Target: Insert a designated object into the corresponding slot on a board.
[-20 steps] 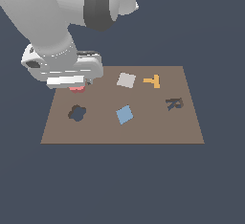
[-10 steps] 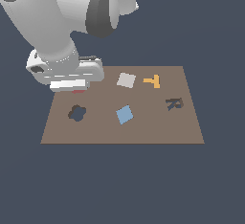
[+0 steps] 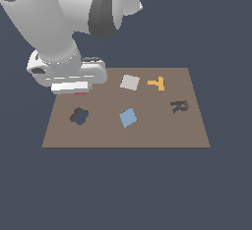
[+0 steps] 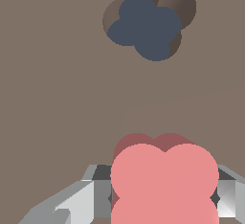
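Observation:
The brown board (image 3: 147, 135) lies flat. The pink-red lobed block (image 4: 163, 182) sits between my gripper's fingers; the jaws press against its two sides. In the exterior view only a red sliver of the block (image 3: 80, 93) shows under the hand, low over the board near its back edge, at the exterior view's left. My gripper (image 3: 74, 90) is shut on the block. The dark clover-like slot (image 3: 79, 116) is open, apart from the block and nearer the board's front edge. It also shows in the wrist view (image 4: 147, 24).
On the board lie a grey square tile (image 3: 129, 82), an orange T (image 3: 157, 83), a blue square tile (image 3: 128, 118) and a dark R-shaped cut-out (image 3: 179, 106). The big white arm (image 3: 64, 22) looms over the board's left back corner.
The hand has come down onto the block, which has stayed where it was. Nothing else on the board has moved.

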`<state>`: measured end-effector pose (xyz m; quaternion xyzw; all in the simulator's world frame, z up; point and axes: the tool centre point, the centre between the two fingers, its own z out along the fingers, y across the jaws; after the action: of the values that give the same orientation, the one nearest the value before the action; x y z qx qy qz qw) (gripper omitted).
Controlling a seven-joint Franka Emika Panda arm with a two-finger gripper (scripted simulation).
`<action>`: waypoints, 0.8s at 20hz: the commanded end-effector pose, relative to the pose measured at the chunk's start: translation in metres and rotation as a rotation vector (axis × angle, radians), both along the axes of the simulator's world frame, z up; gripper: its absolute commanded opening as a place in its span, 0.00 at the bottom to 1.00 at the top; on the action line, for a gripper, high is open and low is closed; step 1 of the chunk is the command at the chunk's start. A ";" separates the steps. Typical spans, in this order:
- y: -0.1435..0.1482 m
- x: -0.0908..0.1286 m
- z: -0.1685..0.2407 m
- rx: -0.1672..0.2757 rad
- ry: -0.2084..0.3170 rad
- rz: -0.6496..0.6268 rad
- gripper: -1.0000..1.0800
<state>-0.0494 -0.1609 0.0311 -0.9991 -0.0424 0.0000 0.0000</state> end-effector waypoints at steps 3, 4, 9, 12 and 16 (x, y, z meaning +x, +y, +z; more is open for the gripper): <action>0.000 0.000 0.002 0.000 0.000 0.000 0.00; 0.000 0.000 0.002 0.000 0.000 0.001 0.00; -0.001 0.002 0.002 0.000 0.000 0.028 0.00; -0.003 0.006 0.003 0.000 0.000 0.063 0.00; -0.005 0.012 0.003 0.000 0.000 0.131 0.00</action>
<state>-0.0403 -0.1652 0.0337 -0.9955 -0.0945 0.0004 0.0001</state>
